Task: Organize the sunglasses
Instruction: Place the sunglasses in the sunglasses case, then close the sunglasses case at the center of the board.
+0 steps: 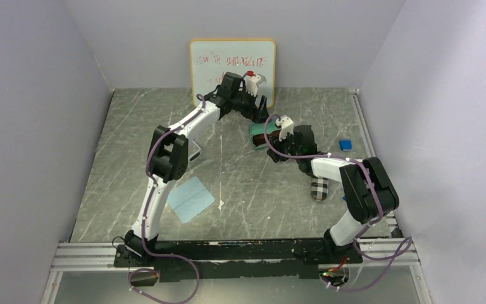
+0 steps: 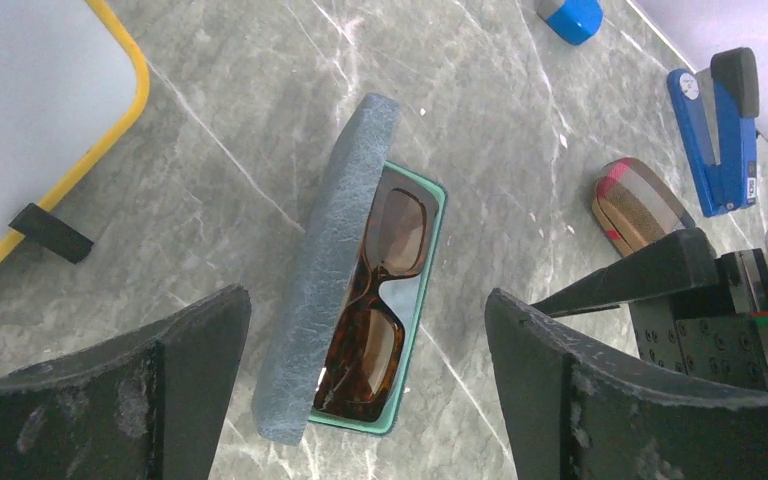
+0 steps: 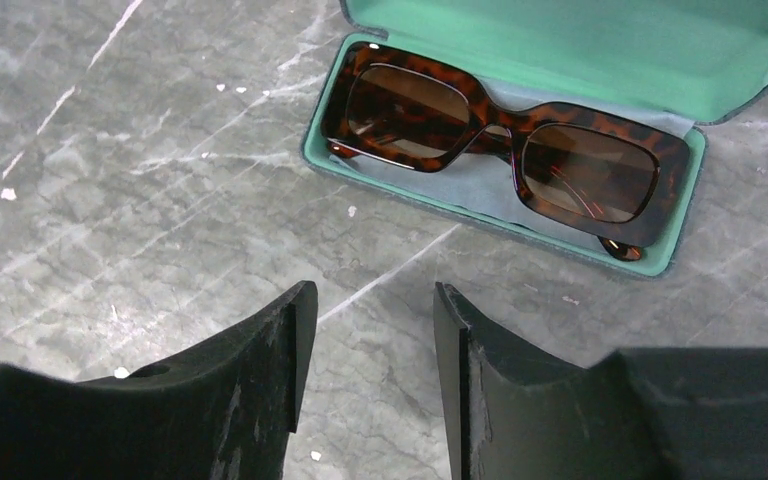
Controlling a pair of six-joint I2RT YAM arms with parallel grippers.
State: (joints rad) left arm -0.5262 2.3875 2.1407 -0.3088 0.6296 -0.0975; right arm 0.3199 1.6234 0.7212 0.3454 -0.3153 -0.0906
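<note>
Sunglasses [image 3: 500, 125]: brown tortoise pr, amber lenses, lying in open case, upper right of rt wrist view.
Case [image 3: 580, 40]: grey-blue, green lining, lid up, mid tabletop [image 3: 110, 200].
L claw [image 2: 365, 296]: wide apart, empty, over case.
R claw [image 3: 375, 290]: apart, empty, near case.
Plaid case [image 2: 640, 205]: shut, right side of L wrist view.

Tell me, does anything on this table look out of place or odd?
Nothing is spilled or broken. The brown sunglasses lie in the grey-blue case, whose lid stands open, while a light-blue cloth lies loose well away from it.
</note>
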